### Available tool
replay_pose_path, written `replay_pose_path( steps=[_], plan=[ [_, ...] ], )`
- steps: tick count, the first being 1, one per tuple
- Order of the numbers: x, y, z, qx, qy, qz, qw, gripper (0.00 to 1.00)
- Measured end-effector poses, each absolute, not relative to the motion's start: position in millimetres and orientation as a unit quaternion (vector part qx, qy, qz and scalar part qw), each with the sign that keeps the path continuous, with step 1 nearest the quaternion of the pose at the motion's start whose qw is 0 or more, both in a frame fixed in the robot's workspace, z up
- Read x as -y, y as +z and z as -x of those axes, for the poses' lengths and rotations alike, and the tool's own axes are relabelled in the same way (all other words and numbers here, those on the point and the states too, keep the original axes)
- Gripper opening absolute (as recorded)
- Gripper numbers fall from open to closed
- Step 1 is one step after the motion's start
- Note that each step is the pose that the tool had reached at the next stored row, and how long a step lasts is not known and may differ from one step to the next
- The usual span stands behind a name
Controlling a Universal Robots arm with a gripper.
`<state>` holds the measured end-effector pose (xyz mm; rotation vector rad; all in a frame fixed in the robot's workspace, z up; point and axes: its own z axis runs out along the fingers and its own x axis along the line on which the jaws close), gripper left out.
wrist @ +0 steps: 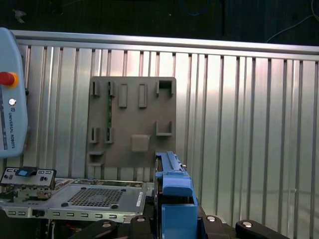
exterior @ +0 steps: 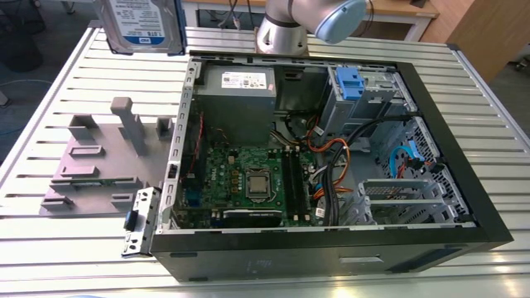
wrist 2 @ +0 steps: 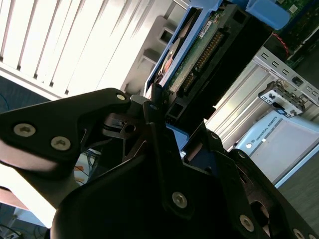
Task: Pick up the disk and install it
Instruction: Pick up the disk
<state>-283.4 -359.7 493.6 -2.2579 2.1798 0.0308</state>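
The end effector (wrist 2: 162, 117) is clamped on the disk (wrist 2: 199, 45), held above the slatted table (wrist: 249, 124).

- The disk (wrist: 174, 191) stands edge-on, showing its blue frame.
- Beyond it, a grey slotted fixture plate (wrist: 132, 124) lies on the ribbed metal table (wrist: 249, 124).
- A perforated computer case (wrist: 89, 196) sits just beside the disk.

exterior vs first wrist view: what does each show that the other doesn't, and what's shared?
Exterior: motherboard and power supply inside the computer case, plus the labelled face of the disk. First wrist: a pendant with a red button, and the disk edge-on. Shared: the disk, the grey fixture plate, the slatted table.
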Motion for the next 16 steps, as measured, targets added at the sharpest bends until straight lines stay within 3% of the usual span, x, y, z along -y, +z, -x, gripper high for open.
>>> replay_pose_path(
  steps=[16],
  plan=[
    [359.7,493.7,276.8,-0.695,0.01,0.719,0.002,0.36]
  ],
)
